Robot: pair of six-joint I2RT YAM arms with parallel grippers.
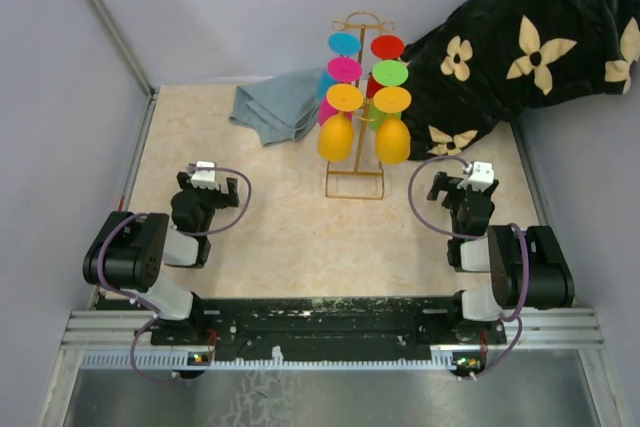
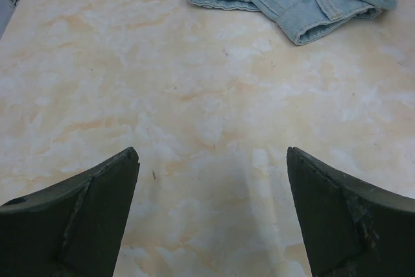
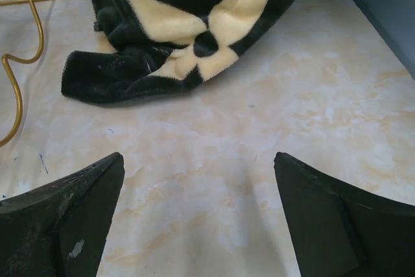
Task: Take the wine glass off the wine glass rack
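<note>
Hanging from the wine glass rack [image 1: 355,197], centre-far on the table [image 1: 280,247]: coloured wine glasses in two columns, feet up on the side hooks, bowls down, long axes upright.

- Nearest pair: left yellow wine glass [image 1: 336,137] and right yellow wine glass [image 1: 392,141], lowest on the rack, either side of the post.
- Left fingers [image 2: 91,225]: spread wide and empty. They are aimed forward and down at bare table. The rack is out of the wrist view, ahead and to the right.
- Right fingers [image 3: 78,225]: spread wide and empty. The rack's gold base wire shows at the far left edge of the wrist view, so the rack lies ahead and to the left.
- Arm pose: both folded low close to their bases, well apart from the rack.
- Nearer arm, by judgement: the right, to the right yellow glass.
- Adjacent: denim cloth [image 1: 275,107] behind-left of the rack; black flowered blanket [image 1: 520,47] behind-right, near the right column.
</note>
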